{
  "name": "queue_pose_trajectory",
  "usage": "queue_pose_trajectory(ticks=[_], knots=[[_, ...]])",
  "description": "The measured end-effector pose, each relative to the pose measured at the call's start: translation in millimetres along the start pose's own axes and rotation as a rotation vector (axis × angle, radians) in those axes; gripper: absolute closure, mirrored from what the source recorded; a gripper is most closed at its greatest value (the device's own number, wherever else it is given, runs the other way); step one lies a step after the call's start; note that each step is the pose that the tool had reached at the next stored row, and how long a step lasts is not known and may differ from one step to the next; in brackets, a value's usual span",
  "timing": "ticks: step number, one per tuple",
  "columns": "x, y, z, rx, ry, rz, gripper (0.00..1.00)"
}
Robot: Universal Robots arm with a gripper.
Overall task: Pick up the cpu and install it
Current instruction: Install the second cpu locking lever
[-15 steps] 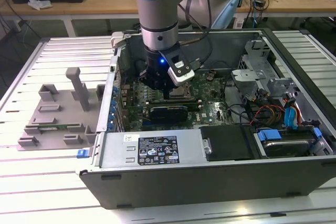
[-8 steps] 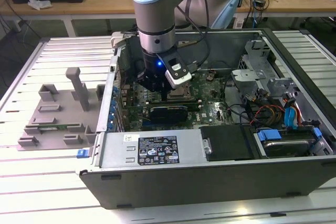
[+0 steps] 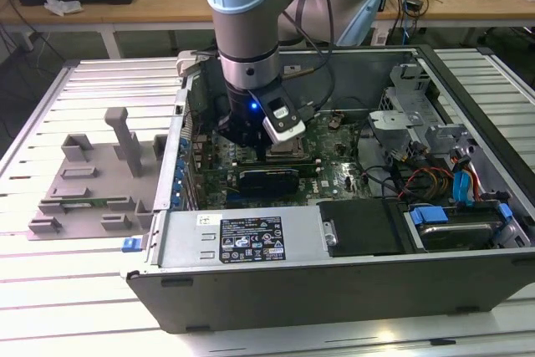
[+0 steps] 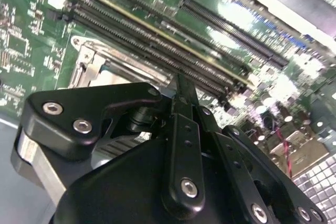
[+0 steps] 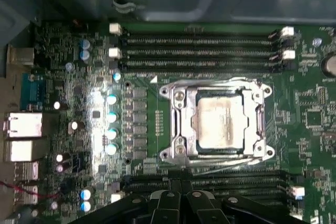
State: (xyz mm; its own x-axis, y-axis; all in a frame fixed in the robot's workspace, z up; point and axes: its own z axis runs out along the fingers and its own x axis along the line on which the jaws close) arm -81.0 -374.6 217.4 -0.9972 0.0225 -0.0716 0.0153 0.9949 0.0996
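Currently, exterior view: the arm reaches down into the open computer case (image 3: 351, 290) on the desk (image 3: 67, 307), with the hand (image 3: 276, 146) low over the motherboard (image 3: 334, 173), right at the socket area. A grey tray (image 3: 92, 181) with plastic blocks sits well apart on the exterior view's left. The wrist cables hang close to the case wall, so a snag on any lift or twist looks possible.

Second wrist view: the hand's (image 4: 181, 90) black fingers (image 4: 184, 108) look pressed together to a narrow tip, nothing visibly pinched between them. Just beyond the tip is the socket frame (image 4: 100, 66), with the memory slots (image 4: 157, 40) beside it. I can't see the chip from this angle.

First wrist view: the cpu (image 5: 219, 117) lies flat inside the socket (image 5: 173, 124), silver top up, edges roughly square to the frame. The hand's (image 5: 181, 195) finger bases show at the picture's edge, apart from the chip and not touching it. Retention frame looks closed around it.

Risks, as I judge them: if the chip isn't fully seated, any press from the hand could bend socket pins. A sideways drag by the closed tip could clip the memory slots next to it. Seating can't be confirmed from these angles.
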Motion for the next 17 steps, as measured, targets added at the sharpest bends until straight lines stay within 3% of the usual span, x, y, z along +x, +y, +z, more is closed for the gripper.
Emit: queue_pose_trajectory(ticks=[3, 8, 12, 13, 15, 16, 17], knots=[[0.1, -0.2, 0.0, -0.0211, -0.0022, 0.001, 0.89], [1.9, -6.0, 0.1, -0.0326, -0.0035, 0.001, 0.89], [2.0, -12.2, 0.4, -0.0559, -0.0051, 0.003, 0.89], [2.0, -14.1, 0.5, -0.0649, -0.0057, 0.003, 0.89], [2.0, -17.5, 0.7, -0.1029, -0.0084, 0.006, 0.89], [2.0, -18.4, 0.9, -0.1170, -0.0099, 0.007, 0.89], [2.0, -19.1, 1.2, -0.1235, -0.0106, 0.007, 0.89]])
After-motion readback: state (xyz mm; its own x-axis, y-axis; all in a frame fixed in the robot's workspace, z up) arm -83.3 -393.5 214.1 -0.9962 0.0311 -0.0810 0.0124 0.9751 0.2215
